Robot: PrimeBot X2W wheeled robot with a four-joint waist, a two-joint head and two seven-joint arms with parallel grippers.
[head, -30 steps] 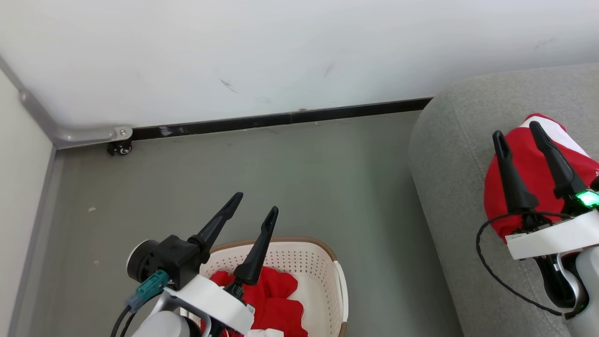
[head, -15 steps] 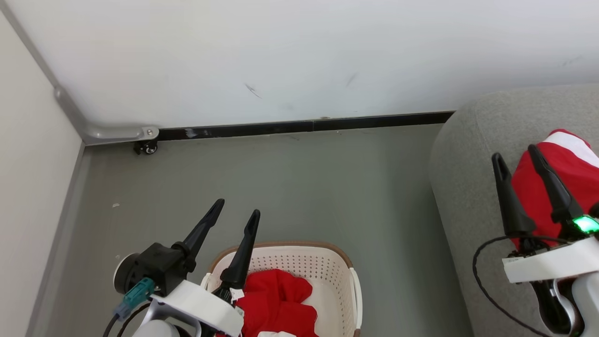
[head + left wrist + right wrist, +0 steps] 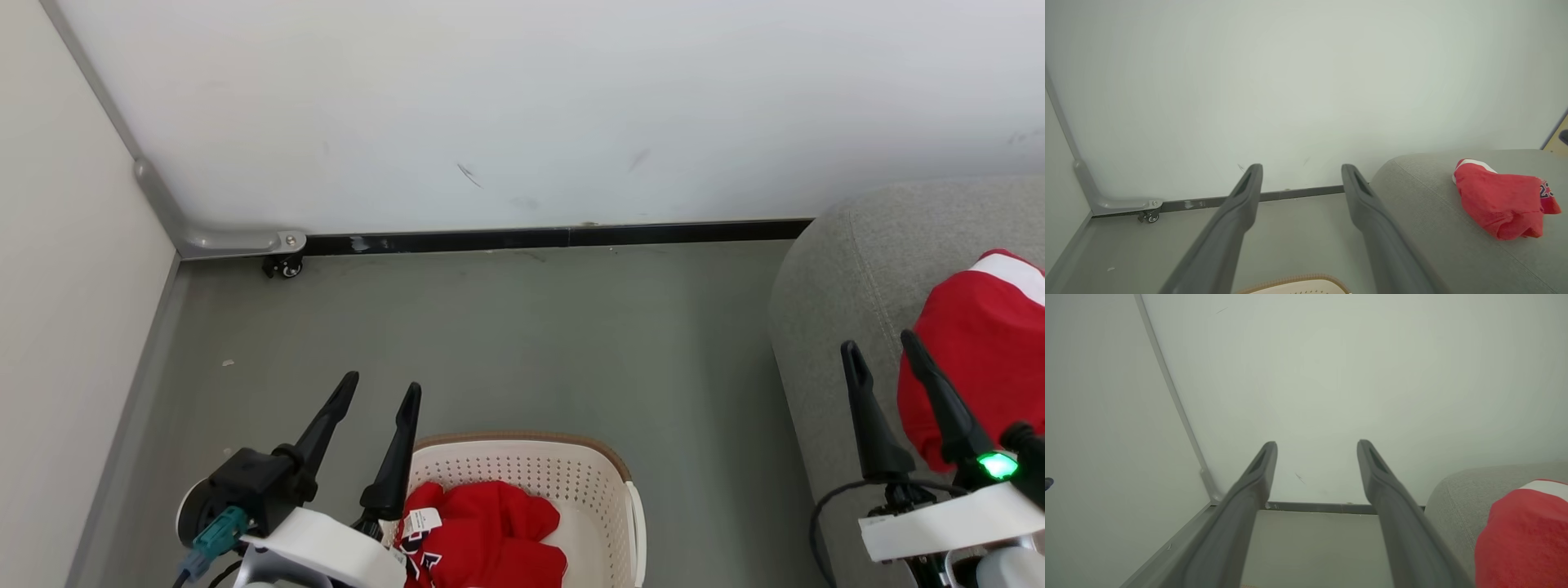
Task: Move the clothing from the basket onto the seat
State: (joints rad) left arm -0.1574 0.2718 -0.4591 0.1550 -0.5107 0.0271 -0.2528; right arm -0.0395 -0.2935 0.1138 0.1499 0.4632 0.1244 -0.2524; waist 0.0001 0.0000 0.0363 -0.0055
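red jersey clothing (image 3: 482, 531) lies crumpled in the basket (image 3: 522, 442); one garment (image 3: 971, 351) sits on the seat (image 3: 824, 278). it looks light, limp and unbreakable, so pinch a raised fold near the middle. left gripper (image 3: 382, 390) and right gripper (image 3: 880, 347) hang spread, holding nothing.

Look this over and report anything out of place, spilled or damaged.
Nothing is spilled or broken. One red garment lies crumpled on the seat; more red clothes sit bunched inside the basket. The only blemishes are small dark scuffs on the wall.
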